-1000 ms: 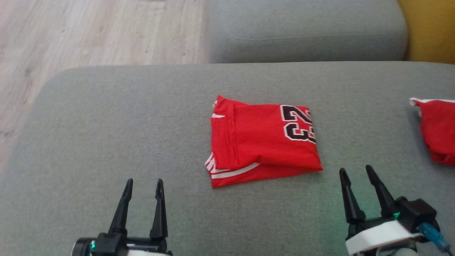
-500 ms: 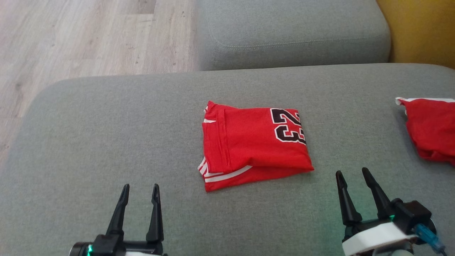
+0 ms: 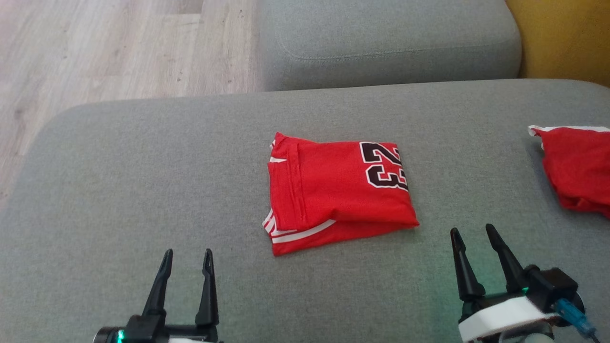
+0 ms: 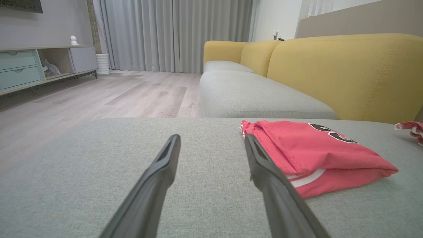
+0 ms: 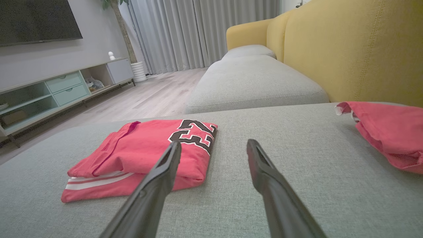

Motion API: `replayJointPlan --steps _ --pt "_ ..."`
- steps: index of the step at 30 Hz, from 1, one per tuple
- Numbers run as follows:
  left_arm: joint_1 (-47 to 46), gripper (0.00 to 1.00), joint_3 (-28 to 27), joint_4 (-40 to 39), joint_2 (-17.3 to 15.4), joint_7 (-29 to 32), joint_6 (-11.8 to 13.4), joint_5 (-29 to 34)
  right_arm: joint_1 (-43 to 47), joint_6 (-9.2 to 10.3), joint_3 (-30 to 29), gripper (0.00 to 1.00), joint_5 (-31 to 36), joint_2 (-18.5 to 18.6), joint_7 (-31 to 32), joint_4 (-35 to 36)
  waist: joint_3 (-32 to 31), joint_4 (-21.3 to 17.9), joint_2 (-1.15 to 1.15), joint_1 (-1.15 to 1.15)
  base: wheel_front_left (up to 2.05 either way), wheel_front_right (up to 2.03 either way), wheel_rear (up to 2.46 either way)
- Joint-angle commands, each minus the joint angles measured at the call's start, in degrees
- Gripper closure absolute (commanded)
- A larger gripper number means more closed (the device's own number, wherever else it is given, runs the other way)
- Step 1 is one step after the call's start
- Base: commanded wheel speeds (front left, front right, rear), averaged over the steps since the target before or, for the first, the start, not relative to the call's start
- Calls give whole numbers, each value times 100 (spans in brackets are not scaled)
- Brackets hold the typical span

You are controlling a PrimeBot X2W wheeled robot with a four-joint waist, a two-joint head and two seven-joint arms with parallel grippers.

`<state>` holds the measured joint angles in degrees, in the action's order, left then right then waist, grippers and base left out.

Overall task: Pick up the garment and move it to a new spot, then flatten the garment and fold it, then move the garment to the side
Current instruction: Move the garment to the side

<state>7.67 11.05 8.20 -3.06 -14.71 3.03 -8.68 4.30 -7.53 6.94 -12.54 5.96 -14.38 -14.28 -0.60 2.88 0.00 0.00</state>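
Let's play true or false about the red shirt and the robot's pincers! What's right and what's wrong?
1. The folded red garment shows the number 23. True.
2. The left pincer is holding it. False: it is open and apart from the garment.
3. The right pincer is open. True.
4. The garment lies on a blue table. False: it lies on the grey cushion.
5. A second red garment lies further right. True.

Garment (image 3: 333, 186) of soft matt red cloth, seat cushion (image 3: 143, 190) of coarse grey woven fabric, floor (image 3: 95, 47) of pale wood-grain planks, left gripper (image 3: 188, 252) and right gripper (image 3: 472, 229) of smooth dark plastic
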Motion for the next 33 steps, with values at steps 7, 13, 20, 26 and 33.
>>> replayJointPlan --steps 7,13,20,26,33 --pt "-205 0 -153 -238 18 -29 71 21 -475 4 83 0 -191 -27 -62 -230 203 14 0 0 0 0 0" --pt "-374 0 -27 -240 18 -29 60 27 -1430 4 92 0 -365 -93 -62 -1152 557 154 0 0 0 0 0" --pt "-651 0 220 -182 18 -29 62 7 -2948 4 -11 0 -462 -173 426 -2774 971 512 0 0 0 0 0" --pt "-749 0 294 -112 18 -29 84 -20 -3361 4 201 1 -722 -273 879 -3914 1048 683 0 0 0 0 0" --pt "-735 0 233 -130 18 -29 168 -48 -3561 4 314 100 -712 -268 538 -4458 1048 534 0 0 0 0 0"
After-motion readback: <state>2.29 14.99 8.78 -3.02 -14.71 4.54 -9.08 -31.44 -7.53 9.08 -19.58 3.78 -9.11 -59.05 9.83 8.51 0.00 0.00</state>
